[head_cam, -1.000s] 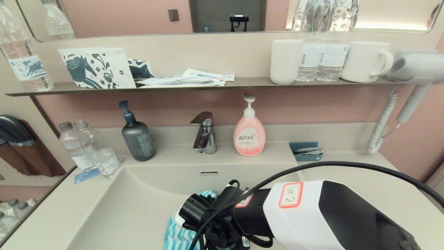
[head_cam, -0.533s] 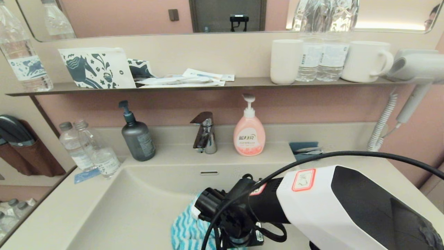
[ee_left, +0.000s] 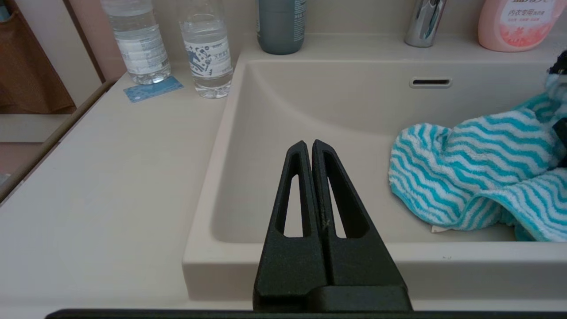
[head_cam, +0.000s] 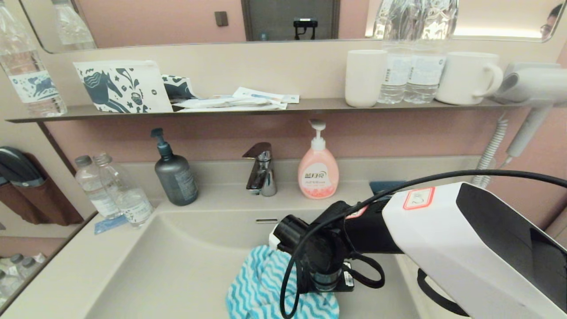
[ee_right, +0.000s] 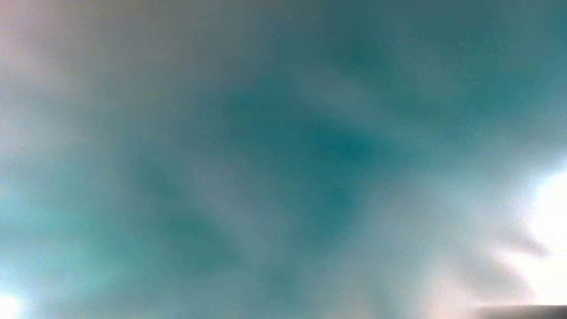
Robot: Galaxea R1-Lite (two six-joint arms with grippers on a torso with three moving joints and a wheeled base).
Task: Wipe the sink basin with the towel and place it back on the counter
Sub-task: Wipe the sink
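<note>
Towel (head_cam: 274,288) rightward — right arm (head_cam: 443,239) raised

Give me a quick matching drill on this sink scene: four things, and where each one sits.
Things:
1. towel
2. pink soap bottle
3. white mug
4. two small water bottles

Places:
A. on the wall shelf
B. on the counter, on the robot's left side of the basin
C. inside the sink basin
D. on the ledge behind the basin, beside the tap

Pairs: 1-C, 2-D, 3-A, 4-B
</note>
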